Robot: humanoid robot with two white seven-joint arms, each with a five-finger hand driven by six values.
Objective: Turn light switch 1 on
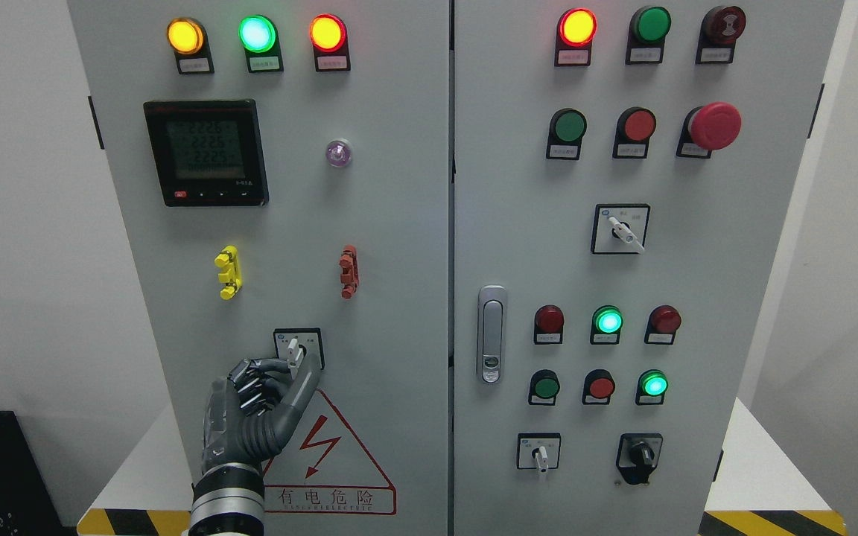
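A small rotary selector switch (295, 348) with a white knob sits in a black-framed plate low on the left cabinet door (399, 223). Its knob points straight up. My left hand (284, 372) reaches up from the bottom edge and pinches the knob between thumb and forefinger, the other fingers curled. The right arm is out of view.
The left door carries three lit lamps (258, 33), a meter display (205, 152), yellow (228, 272) and red (348, 272) clips and a warning triangle (325, 461). The right door holds lamps, push buttons, a red emergency stop (713, 125), more selector switches (620, 229) and a door handle (491, 335).
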